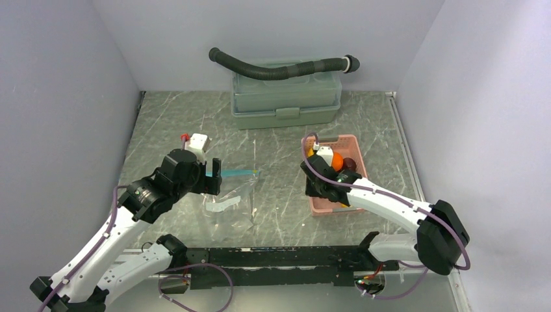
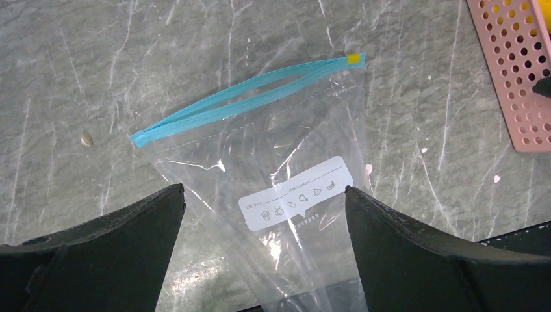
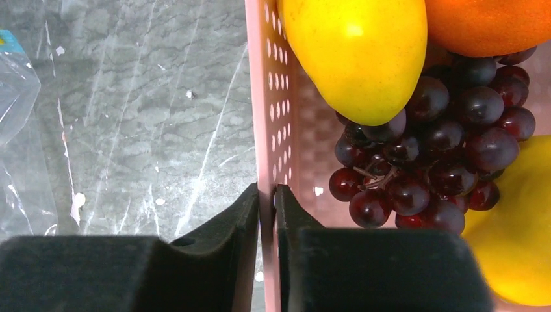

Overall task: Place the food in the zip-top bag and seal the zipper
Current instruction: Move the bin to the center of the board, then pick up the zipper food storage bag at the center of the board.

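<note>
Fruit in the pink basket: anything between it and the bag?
Only the wall of the basket, on the side facing the bag; the right gripper is pinched on that wall. Fruit likely has to lift over it. The bag lies flat beside the basket, its zipper parted in the middle, left gripper open above it.

You are looking at a grey table [image 1: 279,140]; a bag [image 1: 232,195], a basket [image 1: 325,207] and a box [image 1: 286,104] are lying on it.

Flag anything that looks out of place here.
The right gripper pinches the pink basket by its wall, one finger inside and one outside, not the fruit. A black corrugated hose lies draped across the green box at the back.
</note>
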Robot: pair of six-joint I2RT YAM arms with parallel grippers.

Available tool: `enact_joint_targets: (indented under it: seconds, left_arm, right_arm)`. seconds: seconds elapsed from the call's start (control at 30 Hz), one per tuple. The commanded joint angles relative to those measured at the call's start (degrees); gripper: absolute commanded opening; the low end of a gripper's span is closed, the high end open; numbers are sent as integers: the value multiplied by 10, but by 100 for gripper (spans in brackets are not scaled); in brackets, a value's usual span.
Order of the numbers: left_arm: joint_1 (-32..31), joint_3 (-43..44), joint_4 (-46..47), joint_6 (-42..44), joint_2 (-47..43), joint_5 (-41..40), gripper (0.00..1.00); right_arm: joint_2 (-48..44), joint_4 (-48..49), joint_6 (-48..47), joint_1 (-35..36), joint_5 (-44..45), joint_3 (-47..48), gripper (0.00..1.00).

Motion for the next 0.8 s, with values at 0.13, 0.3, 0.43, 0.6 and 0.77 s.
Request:
enact_joint_targets:
  seconds: [0.13,0.3,0.43,0.6,0.77]
  left_arm:
    - [-1,4,7,-10,-3,3,99]
    - [-1,4,7,-10,-4,4,99]
    - [-1,5,7,-10,-3,4,99]
    - [-1,5,6,-11,-13,-2,99]
    - [-1,4,5,-14,-26,-12,99]
  right_arm:
    - [-8,-22,14,21,17,42,37]
    - [-25,-56,12,42,35,78,41]
    - [-34,-74,4,62,39,118,44]
    - [-30,-61,-14,83,-3,149,50]
    - [-22,-30,-16,105,-47,163,55]
